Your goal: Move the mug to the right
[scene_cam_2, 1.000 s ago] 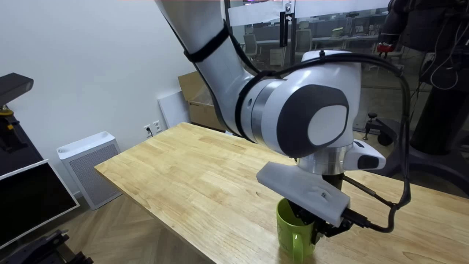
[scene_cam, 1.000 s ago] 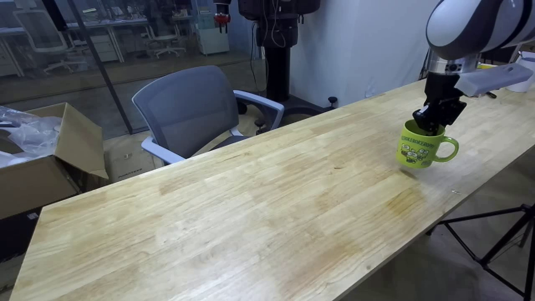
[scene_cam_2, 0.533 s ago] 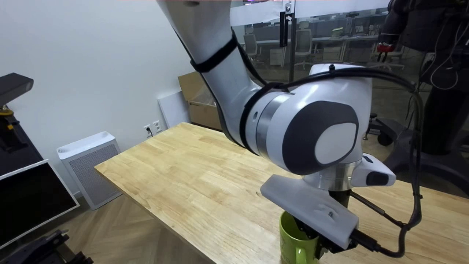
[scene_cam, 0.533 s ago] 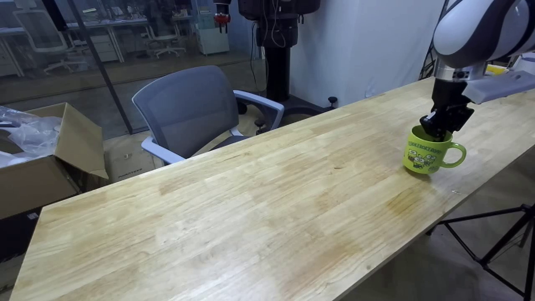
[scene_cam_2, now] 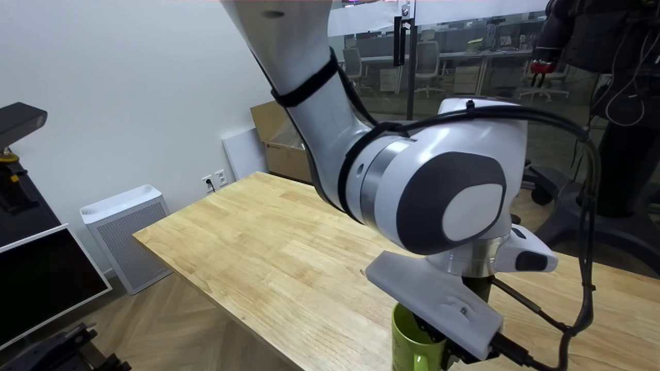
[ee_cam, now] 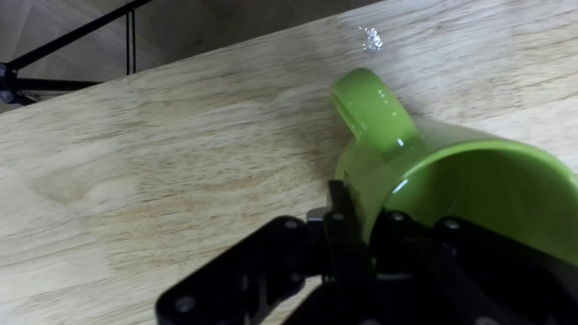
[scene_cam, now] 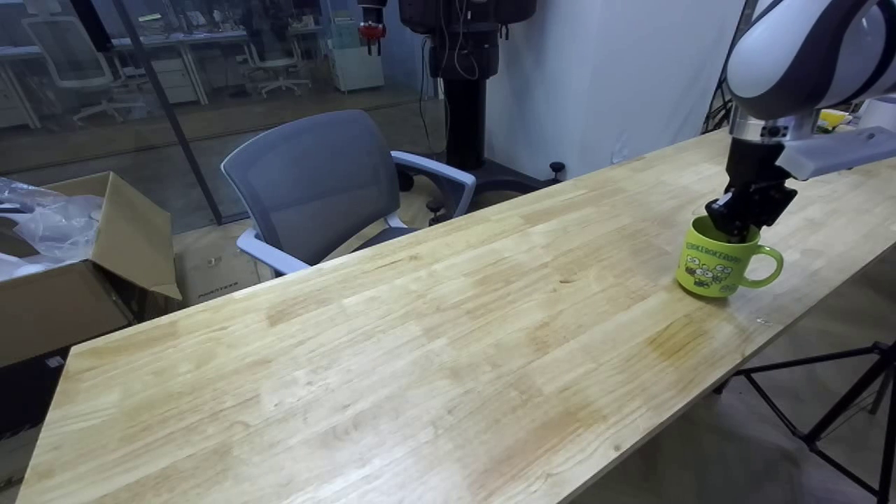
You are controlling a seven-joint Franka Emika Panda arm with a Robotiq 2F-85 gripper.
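Note:
The lime-green mug [scene_cam: 707,273] stands upright at the table surface near the front edge, with its handle toward that edge. It also shows in an exterior view [scene_cam_2: 407,342], where the lower edge of the picture cuts off its base. In the wrist view the mug [ee_cam: 492,194] fills the right side with its opening facing the camera. My gripper [ee_cam: 361,221] is shut on the mug's side wall, with one finger inside the mug and one outside. The gripper [scene_cam: 740,227] points down into the mug in an exterior view; the arm partly hides it in an exterior view [scene_cam_2: 443,340].
The wooden table [scene_cam: 420,364] runs long, with its edge close to the mug's handle side. A black tripod [scene_cam: 812,434] stands beyond that edge. A grey chair [scene_cam: 322,189] stands at the far side. A white container [scene_cam: 878,115] sits at the table's far end.
My gripper has carried the mug right and down in an exterior view, from just above the table to its surface. In the last half second it has shifted only slightly.

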